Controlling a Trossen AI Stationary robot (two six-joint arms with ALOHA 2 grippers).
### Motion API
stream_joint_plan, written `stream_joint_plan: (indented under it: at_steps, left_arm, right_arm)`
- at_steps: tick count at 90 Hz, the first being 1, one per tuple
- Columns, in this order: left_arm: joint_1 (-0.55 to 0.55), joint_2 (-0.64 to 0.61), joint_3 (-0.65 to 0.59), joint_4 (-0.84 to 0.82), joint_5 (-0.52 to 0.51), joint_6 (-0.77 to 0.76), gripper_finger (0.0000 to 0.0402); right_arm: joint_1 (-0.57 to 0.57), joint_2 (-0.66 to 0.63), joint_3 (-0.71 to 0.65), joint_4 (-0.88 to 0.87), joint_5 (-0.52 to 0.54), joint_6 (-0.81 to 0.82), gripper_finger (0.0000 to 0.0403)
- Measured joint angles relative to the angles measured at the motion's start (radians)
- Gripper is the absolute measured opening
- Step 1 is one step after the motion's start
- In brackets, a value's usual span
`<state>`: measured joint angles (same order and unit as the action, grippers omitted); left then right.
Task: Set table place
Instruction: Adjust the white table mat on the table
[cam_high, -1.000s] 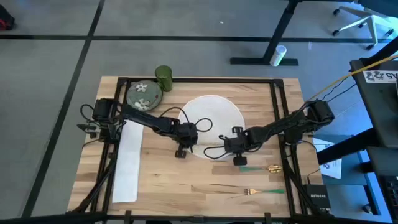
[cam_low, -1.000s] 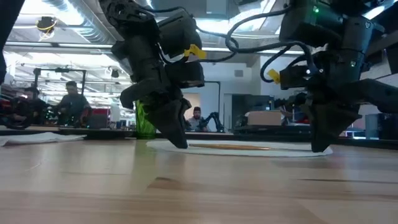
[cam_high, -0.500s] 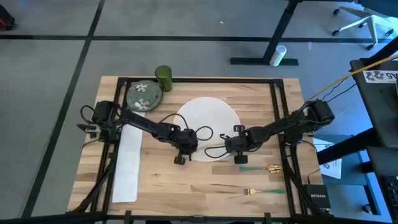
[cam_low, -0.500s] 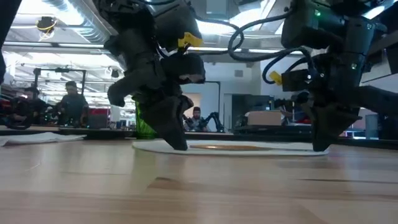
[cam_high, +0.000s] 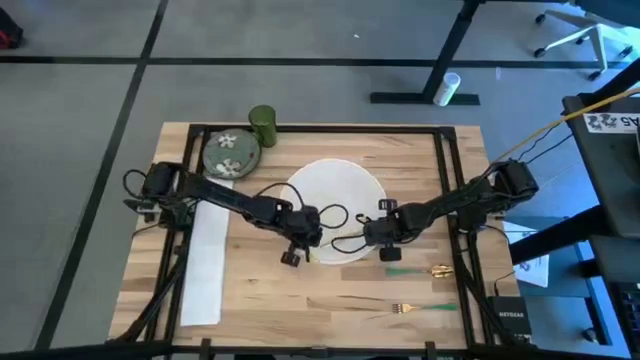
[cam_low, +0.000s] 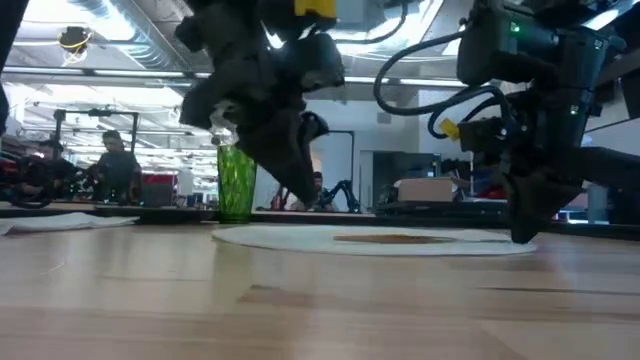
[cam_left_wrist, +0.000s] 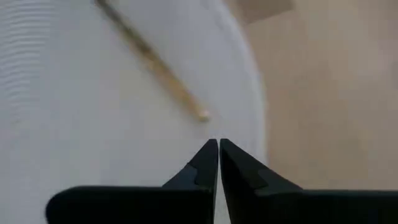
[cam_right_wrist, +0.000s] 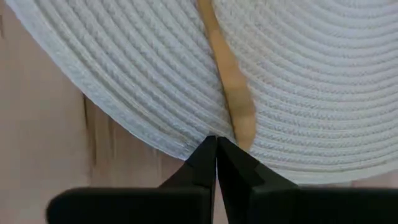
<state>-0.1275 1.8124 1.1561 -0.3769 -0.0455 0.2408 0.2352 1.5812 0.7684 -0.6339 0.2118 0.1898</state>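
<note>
A round white woven placemat (cam_high: 335, 195) lies flat on the middle of the table (cam_high: 300, 310). A thin gold-coloured utensil (cam_left_wrist: 155, 62) lies on its near part. My left gripper (cam_high: 291, 258) is shut and hangs clear above the placemat's near left edge, its tips (cam_low: 308, 203) off the surface. My right gripper (cam_high: 386, 257) is shut and stands down at the placemat's near right edge (cam_low: 522, 238), beside the utensil's broad end (cam_right_wrist: 239, 118). My right gripper sets its shut fingertips on the placemat's near right rim (cam_right_wrist: 199, 140), coming from above and pointing down. The placemat stays flat on the table. Whether the tips also touch the utensil's end I cannot tell.
A green cup (cam_high: 262, 125) and a flowered dish (cam_high: 230, 152) stand at the far left. A white napkin (cam_high: 205, 265) lies along the left side. A green-handled spoon (cam_high: 415, 270) and a fork (cam_high: 410, 308) lie at the near right.
My left gripper has risen from the placemat's near left edge and now hangs clear above it, still shut. The placemat has slid a little toward the table's left edge. My right gripper has stayed down at the near right rim.
</note>
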Motion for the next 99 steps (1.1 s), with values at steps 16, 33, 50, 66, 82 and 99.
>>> stream_joint_plan:
  at_steps: [16,33,50,66,82,99]
  left_arm:
    - [0.063,-0.025,0.002,-0.107,-0.099,0.003,0.0000]
    - [0.153,-0.025,-0.058,-0.112,-0.115,0.002,0.0000]
    - [0.230,-0.025,-0.131,-0.082,-0.115,-0.017,0.0000]
    - [0.246,-0.028,-0.182,-0.041,-0.094,-0.074,0.0000]
    - [0.200,-0.028,-0.213,-0.016,-0.073,-0.137,0.0000]
    - [0.129,-0.027,-0.214,-0.018,-0.062,-0.201,0.0000]
  right_arm:
    - [0.001,-0.059,0.000,0.037,0.001,-0.005,0.0000]
    - [0.023,-0.112,0.000,0.222,-0.104,-0.077,0.0000]
    - [0.054,-0.083,0.004,0.365,-0.206,-0.109,0.0000]
    - [0.053,-0.006,0.002,0.360,-0.247,-0.108,0.0000]
    - [0.053,0.019,0.002,0.341,-0.249,-0.098,0.0000]
    - [0.053,0.019,0.002,0.291,-0.239,-0.090,0.0000]
